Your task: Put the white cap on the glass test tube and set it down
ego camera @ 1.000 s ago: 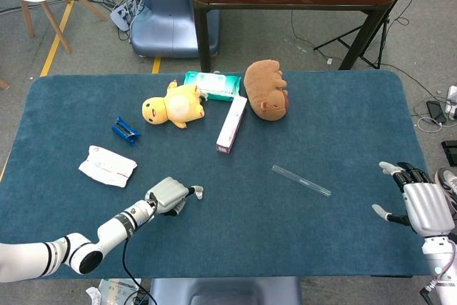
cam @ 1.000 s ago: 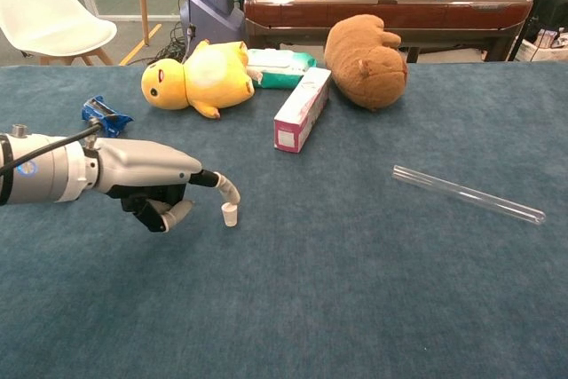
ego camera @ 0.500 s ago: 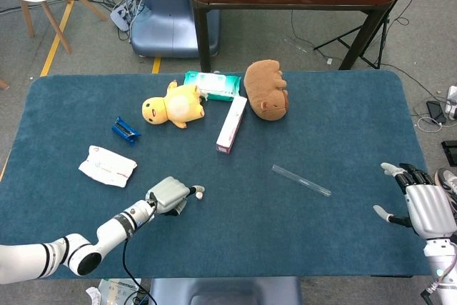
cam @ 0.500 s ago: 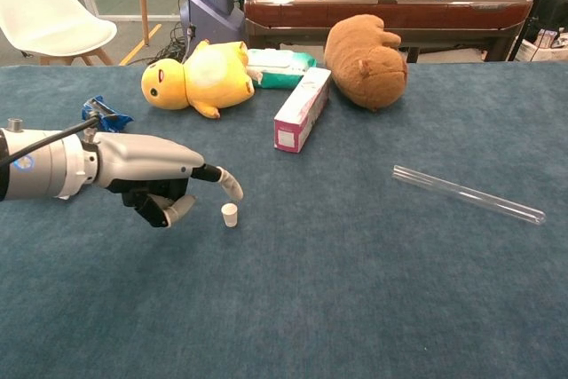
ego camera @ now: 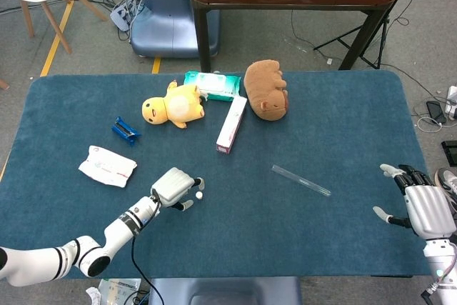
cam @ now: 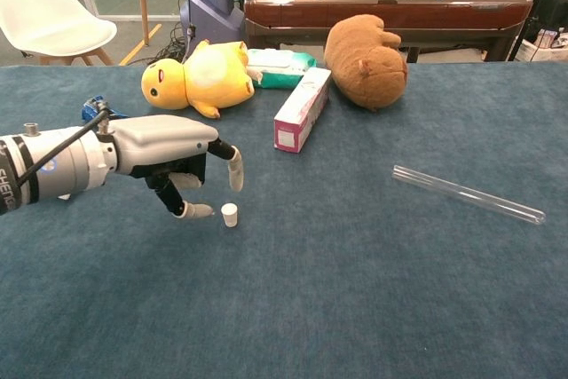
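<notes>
**White cap loose on the mat, both hands holding nothing**

Blue cloth table (ego camera: pixel 335 126): at far left we see a white packet (ego camera: pixel 107 166) and a small blue clip (ego camera: pixel 126 131). Next, our left hand (cam: pixel 173 161) is just left of the white cap (cam: pixel 230 214), fingers apart, one bent down and the thumb pointing sideways, gripping nothing. One fingertip sits just beside the cap; we can't tell if it touches. The cap stands upright on the cloth.

Further back, near the middle, lie a yellow plush duck (cam: pixel 197 77), a green wipes pack (cam: pixel 282 68), a white-and-pink box (cam: pixel 303 108) and a brown plush animal (cam: pixel 366 60).

Right of centre, the glass test tube (cam: pixel 467 193) lies flat on the cloth, uncapped, well apart from the cap and from both hands.

At the far right edge in the head view, our right hand (ego camera: pixel 424 207) is spread open, holding nothing, well away from the tube.
</notes>
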You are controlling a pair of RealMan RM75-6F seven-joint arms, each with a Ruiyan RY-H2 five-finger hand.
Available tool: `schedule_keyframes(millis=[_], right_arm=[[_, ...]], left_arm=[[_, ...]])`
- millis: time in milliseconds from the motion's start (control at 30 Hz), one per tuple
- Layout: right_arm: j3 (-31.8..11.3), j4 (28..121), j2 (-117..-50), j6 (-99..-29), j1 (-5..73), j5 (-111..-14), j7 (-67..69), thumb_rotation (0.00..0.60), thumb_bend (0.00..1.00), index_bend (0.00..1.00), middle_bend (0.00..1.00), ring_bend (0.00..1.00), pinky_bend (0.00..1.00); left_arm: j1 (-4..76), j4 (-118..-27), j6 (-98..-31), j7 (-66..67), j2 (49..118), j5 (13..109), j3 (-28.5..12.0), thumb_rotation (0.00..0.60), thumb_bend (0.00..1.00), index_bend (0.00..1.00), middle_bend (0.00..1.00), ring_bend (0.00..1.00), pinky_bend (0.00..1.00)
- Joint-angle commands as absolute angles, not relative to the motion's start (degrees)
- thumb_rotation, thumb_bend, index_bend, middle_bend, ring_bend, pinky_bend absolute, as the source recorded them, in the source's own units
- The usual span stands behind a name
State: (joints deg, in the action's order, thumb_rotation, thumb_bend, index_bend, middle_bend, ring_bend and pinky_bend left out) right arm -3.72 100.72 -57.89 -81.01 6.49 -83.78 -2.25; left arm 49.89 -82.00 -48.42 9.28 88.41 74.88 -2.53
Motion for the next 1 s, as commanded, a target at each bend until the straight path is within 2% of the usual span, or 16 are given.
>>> schedule_keyframes(millis=[33,600,1000], right_arm=[[-3.7,100.7,-57.9,-81.0,6.5,-83.8,-2.2,0.6,0.15,0.2,0.31,0.17,0.22],[-3.6,100.5,-57.6,-81.2,6.0,-83.6,-1.8,0.6,0.15,0.2,0.31,0.17,0.22],[-3.5,100.3,-57.5,-81.4,5.8,-83.6,-1.5,0.6,0.15,0.2,0.31,0.17,0.22]], left_arm=[[50.0,-80.8,-48.4,9.3,89.5,75.5,-2.9,0.6,0.29,0.39,1.0,1.0,1.0],[50.4,-75.2,-47.5,12.1,94.4,75.8,-3.5,0.6,0.29,0.41,1.0,1.0,1.0],[50.1,-73.7,-47.4,12.5,95.4,76.2,-3.7,0.6,0.29,0.45,1.0,1.0,1.0]])
